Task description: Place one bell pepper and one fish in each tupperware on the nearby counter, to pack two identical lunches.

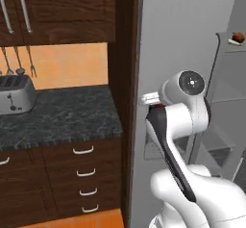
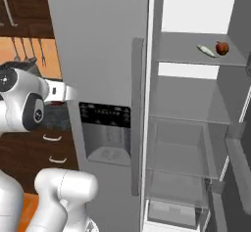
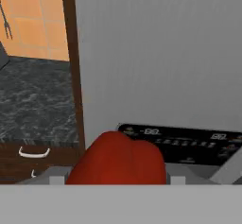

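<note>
A red bell pepper [image 3: 118,160] sits at the bottom of the hand view, and my gripper [image 3: 117,179] is shut on it. The hand faces the grey closed fridge door [image 3: 160,53], with the dark speckled counter [image 3: 38,102] to its left. In the right base view another red bell pepper [image 2: 222,47] and a pale fish [image 2: 206,51] lie on an upper shelf of the open fridge. Both also show small at the top right of the left base view, the pepper [image 1: 238,36] above the fish [image 1: 234,42]. The tupperware is out of view.
A steel toaster [image 1: 14,95] stands at the counter's [image 1: 67,114] left end, under hanging utensils. A dark wooden panel [image 1: 126,102] separates the counter from the fridge. The fridge's dispenser panel [image 2: 105,133] is close in front. The right fridge door [image 2: 235,157] stands open.
</note>
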Robot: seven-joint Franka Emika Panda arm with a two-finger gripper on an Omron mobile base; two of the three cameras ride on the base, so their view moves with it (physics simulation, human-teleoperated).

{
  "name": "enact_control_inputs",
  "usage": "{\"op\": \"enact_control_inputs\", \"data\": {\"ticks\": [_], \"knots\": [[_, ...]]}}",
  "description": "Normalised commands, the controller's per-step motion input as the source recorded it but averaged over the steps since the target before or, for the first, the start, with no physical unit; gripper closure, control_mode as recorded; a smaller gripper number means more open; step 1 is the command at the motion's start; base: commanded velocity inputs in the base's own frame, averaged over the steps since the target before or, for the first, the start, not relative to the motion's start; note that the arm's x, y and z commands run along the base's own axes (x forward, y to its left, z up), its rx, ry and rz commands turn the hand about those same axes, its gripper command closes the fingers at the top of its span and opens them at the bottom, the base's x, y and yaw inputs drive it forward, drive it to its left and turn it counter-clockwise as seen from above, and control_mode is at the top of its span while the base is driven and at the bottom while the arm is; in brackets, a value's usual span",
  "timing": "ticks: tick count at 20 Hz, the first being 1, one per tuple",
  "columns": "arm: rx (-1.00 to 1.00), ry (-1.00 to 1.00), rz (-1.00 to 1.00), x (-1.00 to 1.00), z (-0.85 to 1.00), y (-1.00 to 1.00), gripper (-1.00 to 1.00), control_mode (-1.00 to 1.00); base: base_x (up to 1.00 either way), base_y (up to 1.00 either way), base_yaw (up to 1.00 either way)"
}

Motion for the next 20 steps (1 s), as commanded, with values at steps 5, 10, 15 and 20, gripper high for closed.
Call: {"op": "enact_control_inputs", "data": {"ticks": [5, 10, 15, 20], "knots": [[0.00, 0.00, 0.00, 0.00, 0.00, 0.00, 1.00, 1.00, 0.39, 1.00, 0.00], [0.00, 0.00, 0.00, 0.00, 0.00, 0.00, 1.00, 1.00, 0.48, 1.00, 0.09], [0.00, 0.00, 0.00, 0.00, 0.00, 0.00, 1.00, 1.00, 0.46, 1.00, 0.09], [0.00, 0.00, 0.00, 0.00, 0.00, 0.00, 1.00, 1.00, 0.33, 1.00, 0.06]]}}
